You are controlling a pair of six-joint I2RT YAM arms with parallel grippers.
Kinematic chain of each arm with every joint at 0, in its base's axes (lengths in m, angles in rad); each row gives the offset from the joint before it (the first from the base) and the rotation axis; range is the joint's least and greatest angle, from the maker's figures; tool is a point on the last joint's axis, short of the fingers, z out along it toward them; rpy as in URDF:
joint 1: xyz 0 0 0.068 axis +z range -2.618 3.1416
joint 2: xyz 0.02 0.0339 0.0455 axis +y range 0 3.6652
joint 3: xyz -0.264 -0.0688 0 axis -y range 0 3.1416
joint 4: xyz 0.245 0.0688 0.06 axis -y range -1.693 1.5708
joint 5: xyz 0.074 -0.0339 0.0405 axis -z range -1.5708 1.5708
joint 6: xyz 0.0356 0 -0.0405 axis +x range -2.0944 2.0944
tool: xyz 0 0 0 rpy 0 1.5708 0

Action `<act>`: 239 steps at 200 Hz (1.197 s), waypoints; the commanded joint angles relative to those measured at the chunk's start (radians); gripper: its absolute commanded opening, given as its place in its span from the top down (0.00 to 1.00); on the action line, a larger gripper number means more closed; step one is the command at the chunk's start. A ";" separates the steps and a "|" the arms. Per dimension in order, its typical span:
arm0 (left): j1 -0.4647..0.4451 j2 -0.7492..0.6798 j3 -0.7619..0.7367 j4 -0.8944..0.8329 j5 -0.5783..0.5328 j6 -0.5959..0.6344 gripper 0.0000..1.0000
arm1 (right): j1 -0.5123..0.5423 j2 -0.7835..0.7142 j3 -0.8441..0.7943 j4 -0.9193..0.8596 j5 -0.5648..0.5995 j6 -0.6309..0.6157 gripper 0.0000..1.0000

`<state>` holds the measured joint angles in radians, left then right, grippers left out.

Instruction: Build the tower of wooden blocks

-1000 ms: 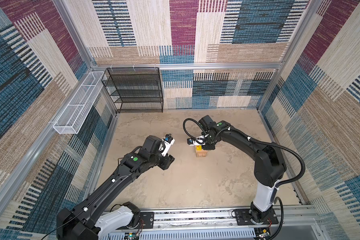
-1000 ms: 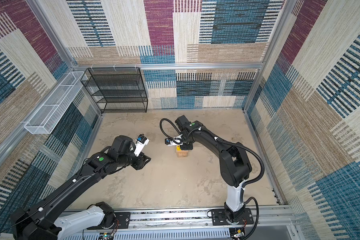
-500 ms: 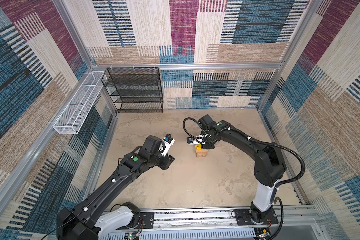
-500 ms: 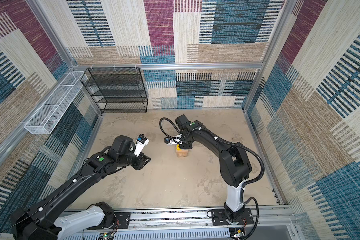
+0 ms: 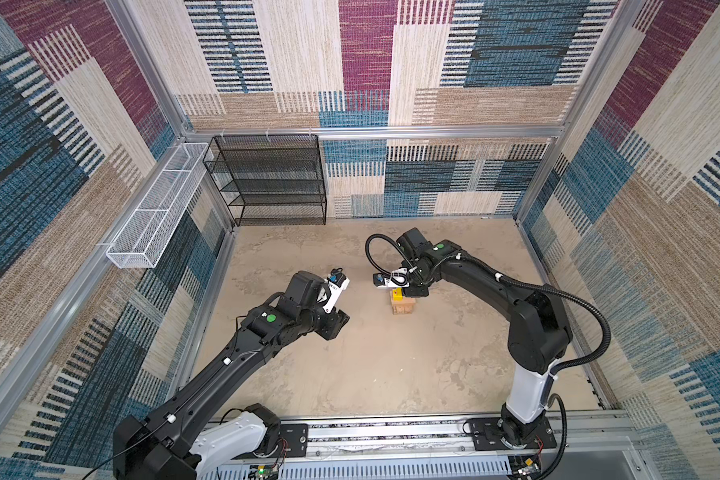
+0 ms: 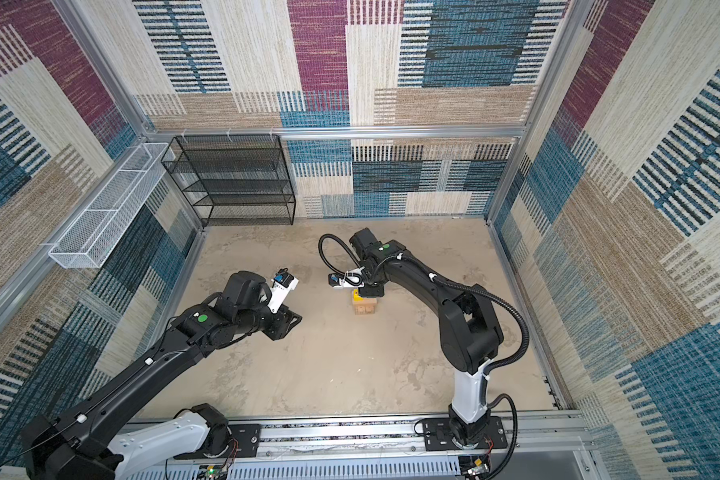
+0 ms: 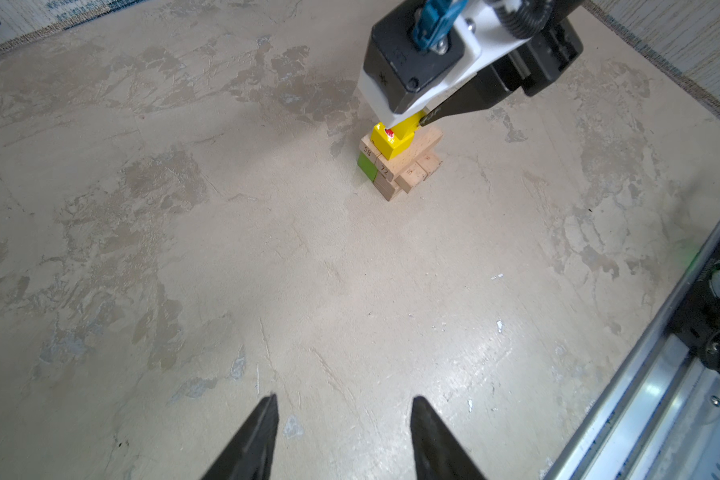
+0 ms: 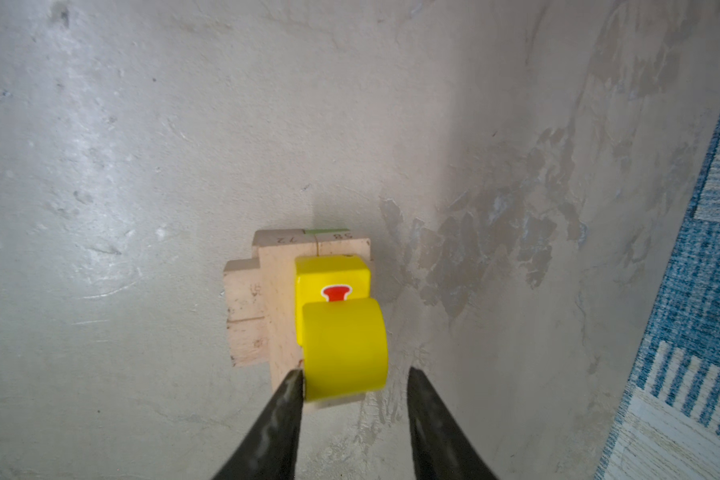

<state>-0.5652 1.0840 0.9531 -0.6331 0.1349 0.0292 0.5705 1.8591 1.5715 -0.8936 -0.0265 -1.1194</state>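
Right tool (image 8: pixel 356 372): jaws just parted; yellow cap (image 8: pixel 344 345) freed atop the tower (image 5: pixel 402 307), mid-frame in both top views. We judge build finished. Left tool (image 7: pixel 344 401) apart, empty.

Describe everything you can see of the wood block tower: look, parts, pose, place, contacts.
The tower is a compact upright stack on the beige surface. Plain tan wooden blocks lie in crosswise layers, some numbered on their ends; a green brick shows lower down at one side. Two glossy yellow pieces crown it: a cube with a red mark and a rounded piece. The right gripper straddles that piece, jaws open.
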 commanded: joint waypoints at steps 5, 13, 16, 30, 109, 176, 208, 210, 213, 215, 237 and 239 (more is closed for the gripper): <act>0.001 -0.012 -0.005 0.019 -0.038 0.021 0.44 | 0.000 -0.037 0.024 -0.015 -0.032 0.014 0.48; 0.001 -0.020 -0.007 0.022 -0.055 0.023 0.44 | 0.000 -0.052 0.024 -0.020 -0.039 0.021 0.48; 0.002 -0.022 -0.007 0.022 -0.061 0.023 0.44 | 0.000 -0.055 0.024 -0.021 -0.041 0.022 0.48; 0.003 -0.034 -0.011 0.028 -0.099 0.026 0.44 | 0.000 -0.092 0.024 -0.013 -0.054 0.035 0.47; 0.152 0.007 0.113 0.080 -0.263 -0.117 0.40 | -0.045 -0.583 -0.315 0.510 -0.263 0.258 0.29; 0.335 0.088 -0.118 0.687 -0.643 -0.092 0.28 | -0.494 -0.907 -0.938 1.255 0.127 0.969 0.12; 0.417 0.180 -0.335 0.948 -0.673 -0.107 0.28 | -0.547 -0.927 -1.260 1.590 0.192 1.099 0.12; 0.421 0.185 -0.348 0.964 -0.669 -0.110 0.28 | -0.547 -0.923 -1.278 1.626 0.190 1.101 0.12; 0.428 0.195 -0.363 0.987 -0.658 -0.114 0.28 | -0.547 -0.913 -1.309 1.674 0.194 1.099 0.12; 0.431 0.200 -0.375 1.001 -0.652 -0.118 0.28 | -0.547 -0.907 -1.322 1.708 0.196 1.098 0.12; 0.456 0.271 -0.420 1.072 -0.594 -0.081 0.29 | -0.547 -0.783 -1.403 1.857 0.249 1.105 0.12; 0.458 0.279 -0.426 1.083 -0.590 -0.075 0.28 | -0.547 -0.772 -1.406 1.865 0.246 1.104 0.12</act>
<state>-0.1265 1.3125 0.5617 0.2283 -0.4850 -0.0757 0.0242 0.9985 0.2134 0.6147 0.1482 -0.1024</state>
